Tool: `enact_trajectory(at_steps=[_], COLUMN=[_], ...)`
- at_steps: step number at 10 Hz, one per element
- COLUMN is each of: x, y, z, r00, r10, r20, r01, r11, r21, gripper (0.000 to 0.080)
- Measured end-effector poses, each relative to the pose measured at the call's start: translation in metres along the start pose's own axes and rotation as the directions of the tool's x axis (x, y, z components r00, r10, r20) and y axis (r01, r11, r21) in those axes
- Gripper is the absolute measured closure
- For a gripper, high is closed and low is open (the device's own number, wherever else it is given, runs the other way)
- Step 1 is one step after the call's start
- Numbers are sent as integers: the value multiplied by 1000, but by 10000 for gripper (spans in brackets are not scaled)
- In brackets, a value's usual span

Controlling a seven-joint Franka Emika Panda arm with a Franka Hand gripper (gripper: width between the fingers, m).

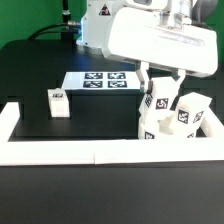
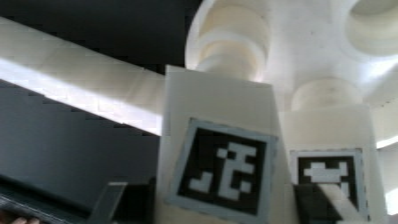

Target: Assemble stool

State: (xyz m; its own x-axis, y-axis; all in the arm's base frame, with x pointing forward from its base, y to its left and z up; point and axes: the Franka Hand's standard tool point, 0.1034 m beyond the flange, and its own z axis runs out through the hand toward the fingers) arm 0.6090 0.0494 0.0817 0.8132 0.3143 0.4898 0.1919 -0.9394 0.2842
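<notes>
The white stool seat [image 1: 150,130] lies at the exterior view's right, in the corner of the border rail. Two white leg blocks with tags stand up from it: one [image 1: 158,104] under my gripper and one [image 1: 190,112] to its right. My gripper [image 1: 156,90] is shut on the nearer leg block. In the wrist view this leg [image 2: 228,150] fills the middle between my dark fingers [image 2: 111,200], its far end at a round socket of the seat [image 2: 294,45]. The second leg's tag [image 2: 329,170] shows beside it. A third leg block [image 1: 58,102] stands alone at the left.
The marker board [image 1: 100,80] lies flat at the back middle of the black table. The white border rail [image 1: 70,150] runs along the front and up the left side. The arm's white body [image 1: 160,40] hangs over the right half.
</notes>
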Motion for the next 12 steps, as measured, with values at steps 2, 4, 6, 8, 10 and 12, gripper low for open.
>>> enact_trajectory(at_steps=[2, 4, 6, 8, 10, 12], x=[-4, -3, -4, -4, -4, -4], y=[-1, -2, -2, -2, -2, -2], z=[3, 4, 4, 4, 4, 4], r00=[1000, 1000, 1000, 1000, 1000, 1000], r10=[-6, -10, -10, -10, -10, -10], r20=[-1, -15, -14, -14, -14, -14], r01=[6, 10, 10, 10, 10, 10], r11=[1000, 1000, 1000, 1000, 1000, 1000], r21=[-4, -8, -8, -8, -8, -8], gripper=[475, 475, 389, 255, 154, 151])
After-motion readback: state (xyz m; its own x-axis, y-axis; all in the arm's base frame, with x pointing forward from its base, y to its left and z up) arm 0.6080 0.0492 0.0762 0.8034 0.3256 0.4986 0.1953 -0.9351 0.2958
